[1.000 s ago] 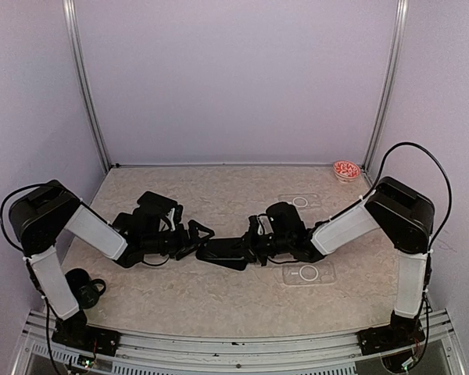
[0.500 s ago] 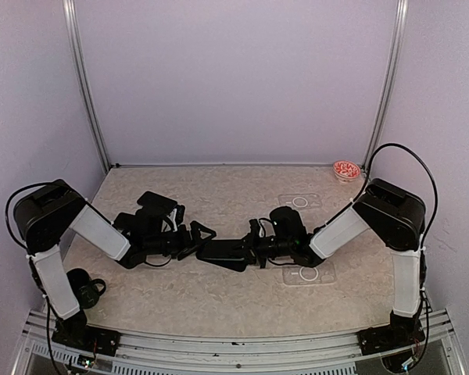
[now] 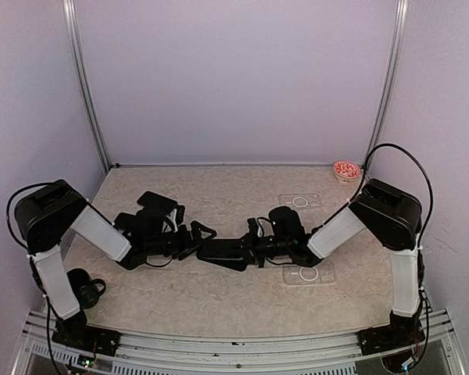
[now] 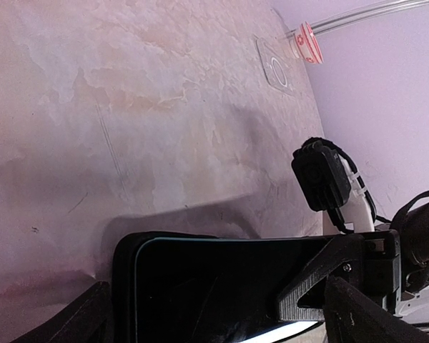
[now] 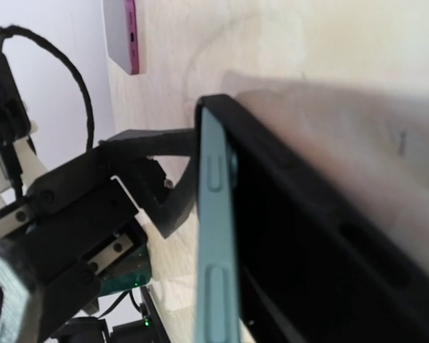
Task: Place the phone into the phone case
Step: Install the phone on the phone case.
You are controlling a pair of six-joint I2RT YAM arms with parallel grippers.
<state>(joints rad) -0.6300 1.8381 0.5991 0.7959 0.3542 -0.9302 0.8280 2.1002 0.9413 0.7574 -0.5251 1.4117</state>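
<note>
Marbled tabletop (image 3: 219, 205); phone (image 3: 223, 251) between tools; right tool (image 3: 255, 247) clamped on it; left tool (image 3: 198, 242) spread wide.

Mid-desk band is blocked: left arm (image 3: 102, 230) and right arm (image 3: 340, 226) reach in from both sides and meet at the phone (image 3: 225, 251); right gripper (image 3: 255, 244) is clamped on its right end, left gripper (image 3: 198, 241) has its jaws spread wide at the left end, so no way through between them; back half of desk (image 3: 219, 187) is open up to the wall, bar another phone just behind the left gripper, and a clear case (image 3: 299, 201) and red dish (image 3: 345, 170) far right; second clear case (image 3: 307, 273) lies just in front of the right forearm; front centre strip is passable; black object (image 3: 84, 287) sits by the left base
</note>
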